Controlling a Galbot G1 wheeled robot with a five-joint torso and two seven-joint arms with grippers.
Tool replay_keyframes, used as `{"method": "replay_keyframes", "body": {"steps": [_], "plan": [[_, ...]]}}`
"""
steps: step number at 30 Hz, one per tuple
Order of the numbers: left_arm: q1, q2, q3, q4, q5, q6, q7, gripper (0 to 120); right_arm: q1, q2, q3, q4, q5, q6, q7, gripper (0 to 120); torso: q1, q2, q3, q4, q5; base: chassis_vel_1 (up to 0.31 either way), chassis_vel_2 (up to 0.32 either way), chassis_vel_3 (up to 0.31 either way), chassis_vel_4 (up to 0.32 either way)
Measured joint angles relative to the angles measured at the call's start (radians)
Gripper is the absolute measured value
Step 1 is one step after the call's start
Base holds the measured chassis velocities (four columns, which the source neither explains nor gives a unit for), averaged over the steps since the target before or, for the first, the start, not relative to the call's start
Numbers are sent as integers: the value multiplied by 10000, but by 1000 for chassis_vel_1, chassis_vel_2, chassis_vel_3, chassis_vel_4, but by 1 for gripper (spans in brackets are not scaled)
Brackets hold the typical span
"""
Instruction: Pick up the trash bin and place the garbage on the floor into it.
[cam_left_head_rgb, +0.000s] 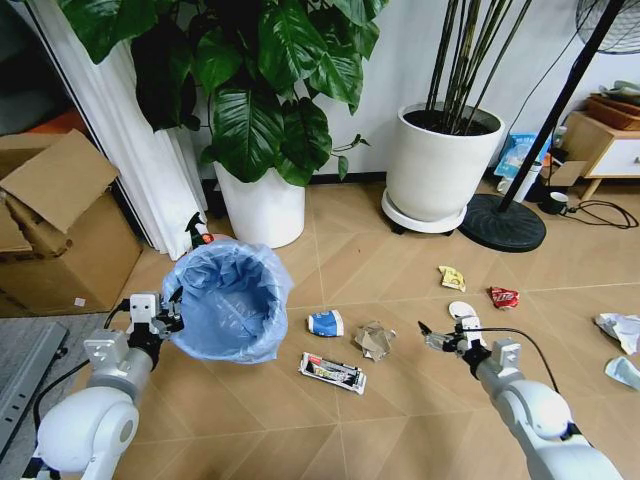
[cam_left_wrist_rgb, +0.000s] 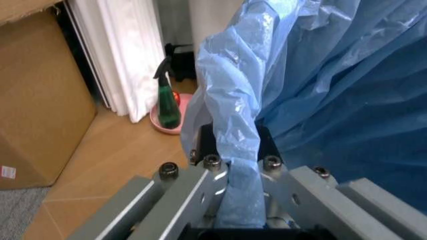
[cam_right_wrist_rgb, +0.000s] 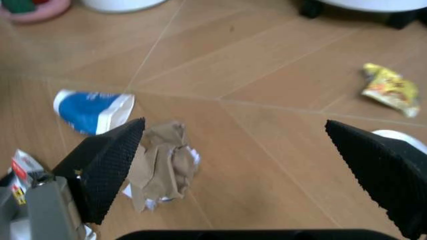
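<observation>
The trash bin (cam_left_head_rgb: 228, 300), lined with a crinkled light-blue bag, hangs tilted above the floor (cam_left_head_rgb: 400, 240) at the left. My left gripper (cam_left_head_rgb: 165, 318) is shut on its rim, and the bag's fold (cam_left_wrist_rgb: 233, 125) is pinched between the jaws. My right gripper (cam_left_head_rgb: 435, 338) is open, low over the floor, just right of the brown crumpled paper (cam_left_head_rgb: 374, 340) (cam_right_wrist_rgb: 163, 167). Garbage lies around: a blue-white wrapper (cam_left_head_rgb: 325, 323) (cam_right_wrist_rgb: 93, 110), a flat wrapper (cam_left_head_rgb: 332, 371), a yellow wrapper (cam_left_head_rgb: 452, 277) (cam_right_wrist_rgb: 390, 90), a red wrapper (cam_left_head_rgb: 503, 297), a white lid (cam_left_head_rgb: 463, 311) and white tissues (cam_left_head_rgb: 620, 328).
Two big white plant pots (cam_left_head_rgb: 262, 208) (cam_left_head_rgb: 440, 160) stand at the back wall. A fan base (cam_left_head_rgb: 502, 222) and a cabinet (cam_left_head_rgb: 610, 145) are at the right, a cardboard box (cam_left_head_rgb: 55, 235) and white curtain (cam_left_head_rgb: 140, 150) at the left. A green spray bottle (cam_left_wrist_rgb: 167, 102) stands by the curtain.
</observation>
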Motion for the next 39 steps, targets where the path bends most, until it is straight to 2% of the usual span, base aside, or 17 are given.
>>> {"method": "replay_keyframes", "body": {"steps": [5,6,13,23,28,30,32,34,36,37,39], "plan": [[81,-35,-50,-3,33,13,-107,0,1128,-84,-1204,-1218,-70,169,-142,100,1,0,0,1,-2,0,0,0,0],[136,-46,-98,-19,41,18,-163,0,1637,40,-1705,-1772,-177,267,-202,100,0,0,0,2,1,0,0,0,0],[314,-152,-213,-89,160,25,-302,0,2860,781,-2776,-3445,-245,154,-279,100,1,0,0,3,0,0,0,0,0],[410,-301,-172,-100,336,25,-395,0,3651,1667,-3174,-5003,-633,157,-292,100,1,0,0,1,1,0,0,0,0],[399,-288,-158,-101,340,33,-406,0,3831,1867,-3153,-5318,-767,199,-167,98,1,0,-1,2,0,0,0,0,0],[373,-270,-157,-94,337,46,-412,0,3912,1964,-3154,-5458,-832,220,-36,87,1,0,-1,1,-1,0,0,0,0],[365,-260,-157,-94,331,57,-415,0,3921,1987,-3154,-5484,-870,217,3,84,1,0,-1,1,-1,0,0,0,0],[347,-243,-157,-81,318,66,-415,0,3919,2038,-3149,-5514,-957,201,100,72,1,0,-1,1,1,0,0,0,0],[327,-228,-149,-51,312,67,-415,0,3886,2048,-3114,-5515,-1027,159,188,64,0,0,-1,1,-1,0,0,0,0],[327,-228,-149,-51,312,67,-415,0,3886,2048,-3114,-5515,-1027,159,188,64,0,0,-1,1,-1,0,0,0,0],[307,-222,-132,-32,306,68,-414,0,3843,2041,-3078,-5505,-1068,133,233,54,0,0,-1,1,1,0,0,0,0]]}}
